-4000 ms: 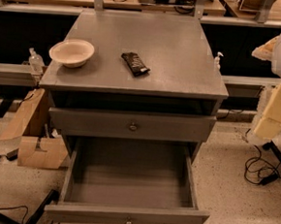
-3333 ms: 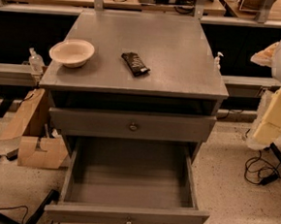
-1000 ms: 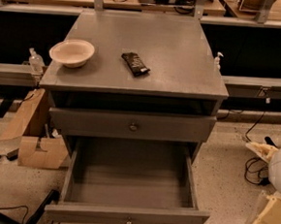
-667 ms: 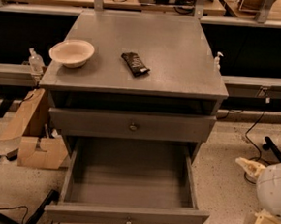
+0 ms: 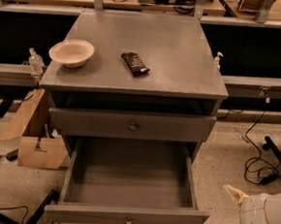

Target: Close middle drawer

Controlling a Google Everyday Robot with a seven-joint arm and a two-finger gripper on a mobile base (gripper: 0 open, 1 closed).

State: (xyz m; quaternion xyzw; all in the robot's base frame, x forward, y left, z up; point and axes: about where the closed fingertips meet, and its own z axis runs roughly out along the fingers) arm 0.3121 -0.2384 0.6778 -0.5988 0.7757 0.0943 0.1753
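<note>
The grey cabinet [image 5: 174,53] was seen from the front and above, square to the camera. The middle drawer [image 5: 130,181] was found pulled fully out at the bottom of the cabinet, its box open and nothing seen inside. Its low front panel [image 5: 171,216] was stretched left to right near the bottom edge of the view. The slide axis was judged to run from that panel straight back into the cabinet, away from the camera. 1 closed drawer front [image 5: 91,122] was noted just above it. Only 1 arm [image 5: 264,222] was present, seen in part as a white rounded body at the bottom right corner. The gripper [image 5: 234,193] was taken to be the pale pointed piece at the arm's upper left. It was placed to the right of the drawer's right front corner, near it but apart, touching nothing. It was spread fully open. The panel therefore lay to the left of the gripper and slightly nearer the camera. The next move was judged to need a shift left to the panel's face, around the small round knob [image 5: 128,222], then 1 push back along the slide axis.
</note>
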